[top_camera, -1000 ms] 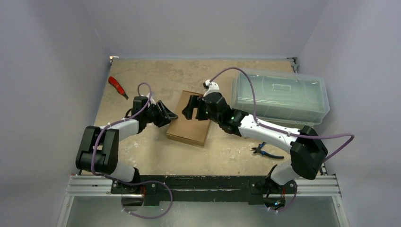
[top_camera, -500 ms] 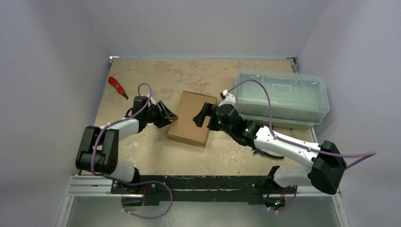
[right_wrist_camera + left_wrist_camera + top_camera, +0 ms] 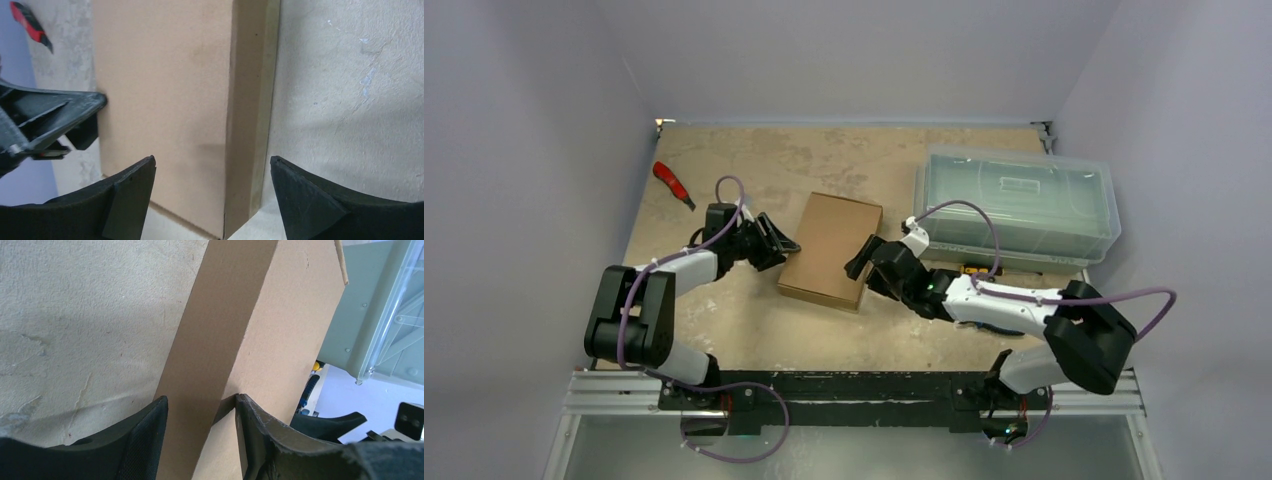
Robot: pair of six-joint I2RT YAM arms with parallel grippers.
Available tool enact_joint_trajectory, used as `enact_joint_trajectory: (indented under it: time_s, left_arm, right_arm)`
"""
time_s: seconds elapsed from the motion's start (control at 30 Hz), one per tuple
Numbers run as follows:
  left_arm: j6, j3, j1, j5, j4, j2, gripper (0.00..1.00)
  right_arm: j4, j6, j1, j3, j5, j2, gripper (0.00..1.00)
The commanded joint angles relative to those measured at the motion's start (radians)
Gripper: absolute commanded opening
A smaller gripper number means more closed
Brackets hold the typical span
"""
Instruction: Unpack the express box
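Observation:
The express box (image 3: 829, 250) is a flat brown cardboard mailer lying closed in the middle of the table. My left gripper (image 3: 779, 243) is at its left edge. In the left wrist view the left gripper (image 3: 200, 399) straddles the box's side wall (image 3: 210, 355), one finger against the wall's lower side and the other pressed on the top face, the jaws part open. My right gripper (image 3: 861, 262) is at the box's right edge, low over the table. In the right wrist view the right gripper (image 3: 212, 159) stands wide open, with the box's near corner (image 3: 240, 150) ahead between the fingers and untouched.
A clear plastic lidded bin (image 3: 1019, 205) stands at the back right, close to the box's far right corner. A red cutter (image 3: 671, 184) lies at the back left. A blue-handled tool (image 3: 309, 387) lies on the table right of the box, mostly under my right arm.
My right arm has drawn back from over the box's top and dropped to its near right edge, its jaws still open. The left arm and the box have not moved.

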Motion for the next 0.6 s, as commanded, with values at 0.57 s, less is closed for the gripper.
enact_joint_trajectory:
  time_s: [0.57]
  left_arm:
    - [0.028,-0.109,0.004,-0.049,-0.023,0.018,0.49]
  right_arm:
    - [0.281,-0.281,0.031,0.233,-0.064,0.101,0.73]
